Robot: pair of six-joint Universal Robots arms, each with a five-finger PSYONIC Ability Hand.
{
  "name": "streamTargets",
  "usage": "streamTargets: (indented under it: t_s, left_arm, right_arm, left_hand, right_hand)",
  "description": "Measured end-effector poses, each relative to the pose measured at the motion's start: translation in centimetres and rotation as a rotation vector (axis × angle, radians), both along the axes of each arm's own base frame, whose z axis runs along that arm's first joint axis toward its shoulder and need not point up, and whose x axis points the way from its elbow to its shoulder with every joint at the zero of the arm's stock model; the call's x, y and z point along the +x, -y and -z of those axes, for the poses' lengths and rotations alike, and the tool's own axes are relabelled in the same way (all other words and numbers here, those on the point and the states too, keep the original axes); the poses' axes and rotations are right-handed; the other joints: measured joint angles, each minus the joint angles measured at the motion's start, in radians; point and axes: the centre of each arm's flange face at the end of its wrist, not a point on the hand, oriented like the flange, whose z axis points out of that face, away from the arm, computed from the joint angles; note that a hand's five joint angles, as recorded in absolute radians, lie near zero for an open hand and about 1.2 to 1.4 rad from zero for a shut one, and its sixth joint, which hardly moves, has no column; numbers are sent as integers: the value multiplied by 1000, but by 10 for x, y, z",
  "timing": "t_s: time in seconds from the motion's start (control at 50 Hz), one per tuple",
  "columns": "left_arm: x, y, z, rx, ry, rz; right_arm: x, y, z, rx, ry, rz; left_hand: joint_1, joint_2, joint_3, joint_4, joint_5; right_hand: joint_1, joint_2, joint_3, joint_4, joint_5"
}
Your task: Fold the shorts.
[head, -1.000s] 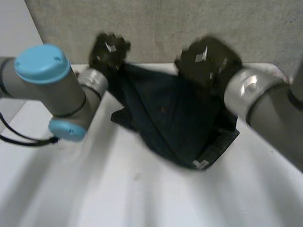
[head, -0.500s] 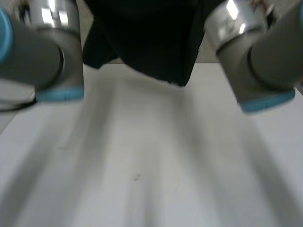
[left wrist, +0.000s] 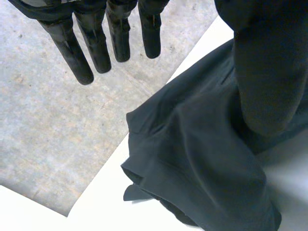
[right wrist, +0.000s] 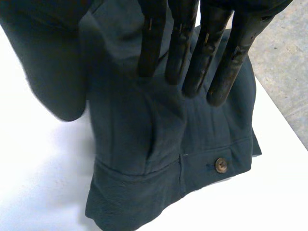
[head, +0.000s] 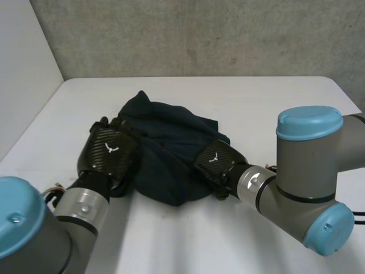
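head view: shorts [head: 171,137] partly under left hand [head: 108,151], right hand [head: 217,161]

arms: grey joints [head: 308,166] are closed by light-blue caps [head: 309,121] | wrists: silver rings [head: 252,181] are fitted | left hand [head: 107,153], right hand [head: 217,161]: black woven shells are marked with a white emblem

The white table [head: 274,97] carries one thing — dark navy shorts [head: 171,148], bunched in a heap near its middle.
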Motion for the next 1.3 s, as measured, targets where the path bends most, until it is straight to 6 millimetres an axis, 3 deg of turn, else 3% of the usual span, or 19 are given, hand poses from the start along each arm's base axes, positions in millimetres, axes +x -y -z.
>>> streamTargets:
  t_s: [0.1, 0.22, 0.28, 0.38, 0.52, 0.8, 1.1, 1.26, 1.3]
  left_arm:
    - [14, -7, -27, 3, -4, -4]
    - [32, -5, -48, 26, -11, 29]
    - [45, 6, -52, 62, -19, 49]
    - [64, 25, -51, 131, -63, 42]
    - [83, 53, -33, 271, -169, 31]
    - [86, 82, 24, 501, -192, 24]
    - [75, 79, 37, 510, -182, 55]
    - [66, 72, 41, 507, -178, 87]
    - [64, 70, 42, 508, -176, 92]
  right_arm:
    - [-10, -4, -12, 1, 55, 39]
    - [-29, -2, -34, 42, 179, 140]
    - [-43, 2, -43, 108, 275, 227]
    - [-58, 8, -43, 214, 368, 338]
    - [-70, 4, -21, 330, 391, 412]
    - [-65, 2, 26, 301, 351, 379]
    - [-49, 11, 48, 251, 332, 325]
    - [-35, 10, 53, 239, 326, 296]
    - [-32, 11, 54, 240, 324, 292]
  left_hand:
    - [-67, -76, -76, -70, -71]
    - [-73, -91, -85, -82, -79]
    - [-75, -93, -86, -83, -80]
    - [-75, -93, -86, -83, -80]
    - [-15, -18, -27, -12, -4]
    - [76, 74, 68, 81, 88]
    - [225, 219, 212, 228, 231]
    - [413, 421, 414, 425, 423]
    - [430, 441, 432, 443, 441]
  right_hand:
    - [-232, -265, -288, -287, -285]
    - [-282, -266, -348, -351, -340]
    - [-286, -266, -352, -354, -344]
    - [-286, -266, -352, -354, -344]
    - [-286, -266, -352, -353, -344]
    - [-224, -264, -255, -259, -263]
    - [-131, -263, -139, -140, -159]
    - [-1, -2, -4, -5, -30]
    - [112, 141, 136, 134, 107]
